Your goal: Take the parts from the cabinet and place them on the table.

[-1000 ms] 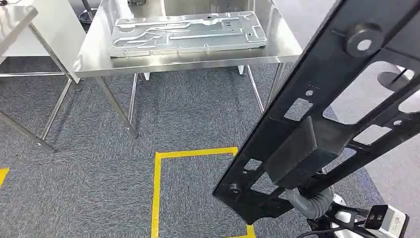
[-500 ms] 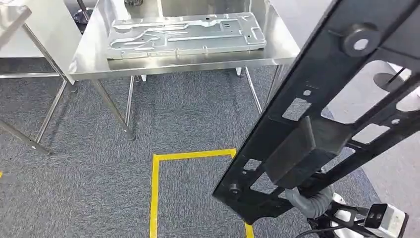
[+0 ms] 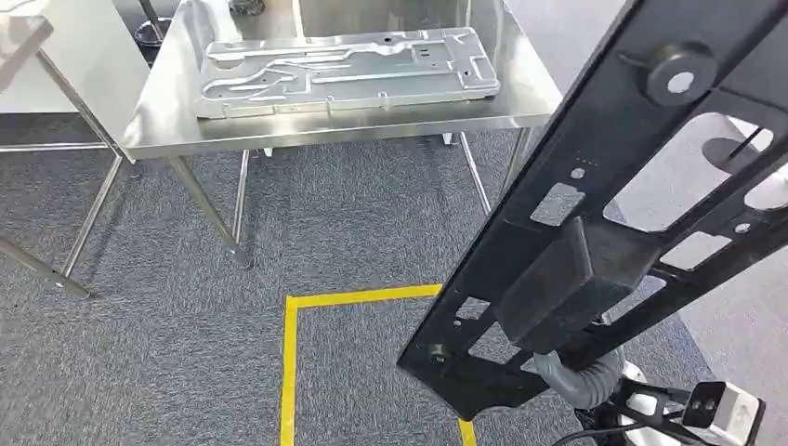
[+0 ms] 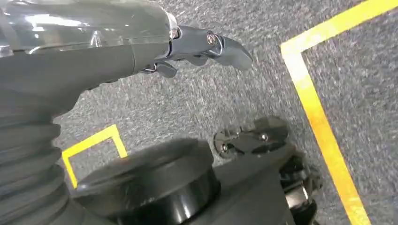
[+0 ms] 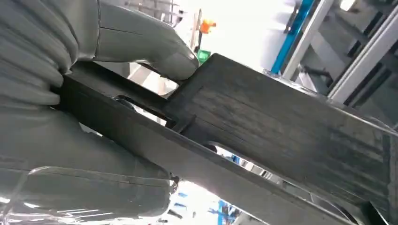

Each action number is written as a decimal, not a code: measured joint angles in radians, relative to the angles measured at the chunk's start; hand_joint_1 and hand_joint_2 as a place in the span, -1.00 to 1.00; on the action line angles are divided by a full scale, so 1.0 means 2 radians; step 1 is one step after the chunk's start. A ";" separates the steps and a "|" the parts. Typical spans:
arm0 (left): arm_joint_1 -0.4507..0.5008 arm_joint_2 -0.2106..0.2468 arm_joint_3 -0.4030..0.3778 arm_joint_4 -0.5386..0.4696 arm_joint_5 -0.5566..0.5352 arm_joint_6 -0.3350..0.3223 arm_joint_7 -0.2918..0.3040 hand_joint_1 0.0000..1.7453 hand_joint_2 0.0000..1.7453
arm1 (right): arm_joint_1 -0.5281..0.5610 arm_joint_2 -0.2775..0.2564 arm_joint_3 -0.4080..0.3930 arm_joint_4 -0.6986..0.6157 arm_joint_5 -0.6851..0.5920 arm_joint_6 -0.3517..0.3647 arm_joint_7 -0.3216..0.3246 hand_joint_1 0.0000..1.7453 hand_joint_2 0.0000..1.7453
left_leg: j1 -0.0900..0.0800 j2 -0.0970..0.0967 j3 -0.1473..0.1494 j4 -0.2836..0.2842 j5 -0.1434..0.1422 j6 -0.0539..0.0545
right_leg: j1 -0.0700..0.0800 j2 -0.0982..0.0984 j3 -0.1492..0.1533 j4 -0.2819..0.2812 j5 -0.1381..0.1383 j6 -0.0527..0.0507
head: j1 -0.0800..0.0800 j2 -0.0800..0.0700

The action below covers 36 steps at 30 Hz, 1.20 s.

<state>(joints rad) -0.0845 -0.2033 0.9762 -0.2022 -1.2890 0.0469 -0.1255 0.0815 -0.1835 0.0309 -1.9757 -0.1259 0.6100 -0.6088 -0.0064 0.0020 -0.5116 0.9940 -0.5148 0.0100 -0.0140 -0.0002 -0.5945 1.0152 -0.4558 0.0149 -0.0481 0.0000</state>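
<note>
A long black plastic part (image 3: 595, 186) with cut-outs runs slantwise across the right of the head view. My right hand (image 5: 70, 154) grips it near its lower end, the thumb (image 5: 155, 51) pressing on a raised block of the black part (image 5: 281, 122). In the head view only the hand's grey ribbed wrist cover (image 3: 581, 376) shows under the part. My left hand (image 4: 117, 56) hangs over the carpet with its dark fingers (image 4: 211, 44) loosely apart, holding nothing. Ahead stands the steel table (image 3: 325, 130) with a flat silver metal plate (image 3: 344, 70) lying on it.
A yellow tape square (image 3: 290, 362) marks the grey carpet in front of me. The table's slanted legs (image 3: 209, 209) reach down to the floor. A second steel table (image 3: 19, 37) stands at the far left. Bare tabletop lies on either side of the silver plate.
The whole view has shifted: the camera moved, so the table and tape sit slightly lower and further left in the picture. The black part keeps its place in my right hand.
</note>
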 joint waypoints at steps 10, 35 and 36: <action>-0.001 0.001 -0.001 0.000 -0.004 -0.002 0.000 -1.00 1.00 | 0.005 0.000 0.000 -0.005 0.001 0.000 -0.001 1.00 1.00 | 0.003 -0.001 -0.050 0.052 0.030 -0.005 | -0.003 0.003 0.042 -0.006 -0.026 -0.006 | 0.000 0.000; 0.002 0.001 -0.001 0.000 0.002 0.000 0.003 -1.00 1.00 | 0.015 0.003 0.001 -0.015 0.006 0.005 -0.001 1.00 1.00 | 0.002 -0.003 -0.040 0.117 -0.050 -0.008 | 0.000 -0.001 0.011 -0.006 0.000 -0.013 | 0.000 0.000; 0.002 0.001 -0.001 0.000 0.004 0.000 0.002 -1.00 1.00 | 0.015 0.003 0.001 -0.015 0.006 0.005 -0.001 1.00 1.00 | 0.003 -0.003 -0.064 0.150 -0.065 -0.010 | 0.000 -0.001 0.012 -0.006 -0.002 -0.013 | 0.000 0.000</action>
<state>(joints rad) -0.0815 -0.2022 0.9743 -0.2022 -1.2806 0.0462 -0.1220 0.1122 -0.1781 0.0320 -2.0054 -0.1129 0.6199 -0.6107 -0.0001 -0.0038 -0.6391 1.2947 -0.6453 -0.0105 -0.0135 -0.0026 -0.5703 1.0029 -0.4591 -0.0106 -0.0484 0.0000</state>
